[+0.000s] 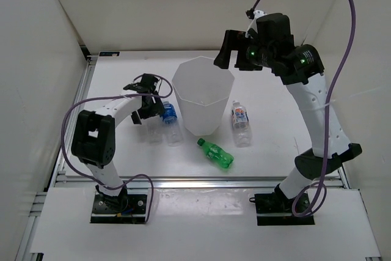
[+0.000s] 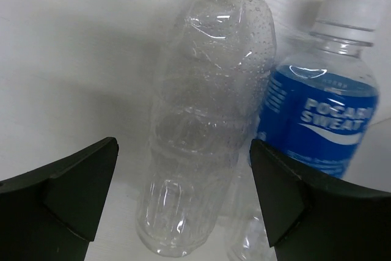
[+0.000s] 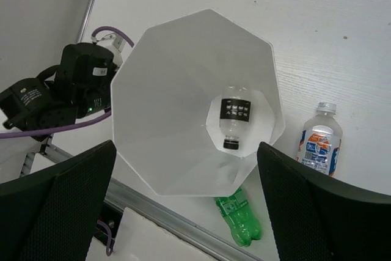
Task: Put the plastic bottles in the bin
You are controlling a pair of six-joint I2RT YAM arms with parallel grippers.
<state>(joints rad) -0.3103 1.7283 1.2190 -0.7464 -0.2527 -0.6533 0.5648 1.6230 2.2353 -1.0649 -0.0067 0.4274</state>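
Down at the bottom of the tall white bin (image 1: 204, 120) (image 3: 165, 108), one black-labelled bottle (image 3: 234, 117), black cap on, visible only from the right wrist view. Out on the table (image 1: 263, 157), four more. Just beside the bin's base on the right, a white-and-red-labelled bottle (image 1: 241, 123) lying flat, cap toward the far side. Near the front of the bin, a green bottle (image 1: 215, 153) on its side, slanted, cap end toward the bin, apart from its wall. To the left of the bin, a blue-labelled bottle (image 1: 170, 121) and a plain clear bottle (image 2: 208, 120) lying side by side, touching or nearly so, hard to tell which. Right claw (image 1: 227, 50) high over the bin's far right rim, released, spread wide, nothing between the fingers. Left claw (image 1: 148, 93) low over the pair on the left, likewise released and spread wide, the clear bottle framed in the gap, no grip on it
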